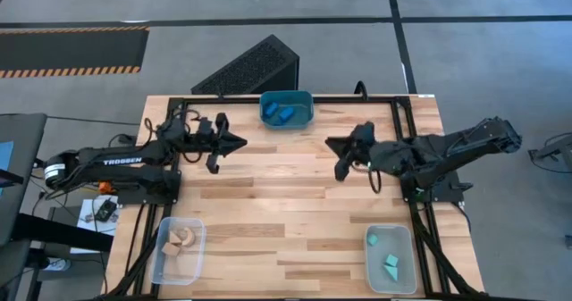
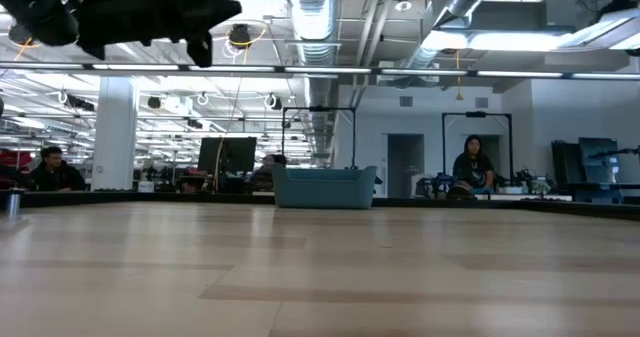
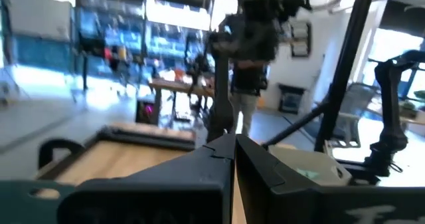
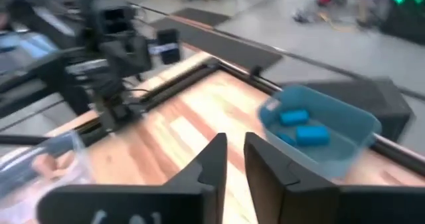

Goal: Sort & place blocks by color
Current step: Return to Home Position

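All blocks lie in bins. Three blue blocks (image 1: 284,113) sit in the teal bin (image 1: 307,98) at the far edge and also show in the right wrist view (image 4: 304,125). Tan blocks (image 1: 177,241) lie in the clear bin (image 1: 198,256) at the near left. Teal blocks (image 1: 390,263) lie in the clear bin (image 1: 407,279) at the near right. My left gripper (image 1: 241,142) hovers shut over the table's left half, pointing right. My right gripper (image 1: 331,143) hovers over the right half, pointing left. Its fingers (image 4: 234,147) stand a narrow gap apart with nothing between them.
A black frame (image 1: 357,98) runs along the table's far and side edges. A dark perforated box (image 1: 255,67) stands on the floor behind the table. The bare wood (image 1: 286,203) between the two grippers and the three bins is free. People sit in the room beyond (image 2: 470,167).
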`<state>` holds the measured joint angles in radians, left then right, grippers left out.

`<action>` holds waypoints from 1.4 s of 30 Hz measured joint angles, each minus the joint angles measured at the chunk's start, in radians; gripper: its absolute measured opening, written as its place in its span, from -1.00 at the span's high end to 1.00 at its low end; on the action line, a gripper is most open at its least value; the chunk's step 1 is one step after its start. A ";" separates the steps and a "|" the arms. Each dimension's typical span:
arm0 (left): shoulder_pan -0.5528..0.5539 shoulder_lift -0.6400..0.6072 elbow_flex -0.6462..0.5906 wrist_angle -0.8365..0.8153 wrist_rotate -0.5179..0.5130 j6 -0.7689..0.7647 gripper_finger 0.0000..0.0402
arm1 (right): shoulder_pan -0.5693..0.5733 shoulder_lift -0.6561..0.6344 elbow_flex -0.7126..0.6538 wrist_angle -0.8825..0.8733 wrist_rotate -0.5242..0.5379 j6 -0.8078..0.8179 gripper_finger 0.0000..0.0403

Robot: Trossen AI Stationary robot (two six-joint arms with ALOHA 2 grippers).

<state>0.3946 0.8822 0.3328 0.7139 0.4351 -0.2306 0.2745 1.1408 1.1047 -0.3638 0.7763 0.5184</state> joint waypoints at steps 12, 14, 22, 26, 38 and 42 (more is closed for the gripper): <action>0.001 -0.140 -0.188 0.068 -0.043 0.034 1.00 | 0.099 0.004 -0.363 0.768 -0.184 -0.385 0.89; 0.001 -0.172 -0.209 0.127 0.008 0.060 1.00 | 0.067 0.002 -0.438 0.877 -0.272 -0.398 0.93; 0.001 -0.319 -0.320 0.133 -0.130 -0.027 1.00 | -0.136 -0.076 -0.613 1.020 -0.645 -0.481 0.96; 0.001 -0.336 -0.316 0.106 -0.080 -0.035 1.00 | -0.246 -0.176 -0.701 1.037 -0.794 -0.493 0.98; 0.021 -0.473 -0.322 -0.044 -0.076 0.006 1.00 | -0.395 -0.543 -0.973 1.048 -0.988 -0.419 0.99; 0.016 -0.512 -0.323 -0.055 -0.055 0.001 1.00 | -0.410 -0.645 -1.050 1.046 -0.991 -0.417 0.98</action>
<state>0.4107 0.3699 0.0101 0.6590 0.3801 -0.2295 -0.1356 0.4960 0.0548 0.6826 -0.2146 0.1010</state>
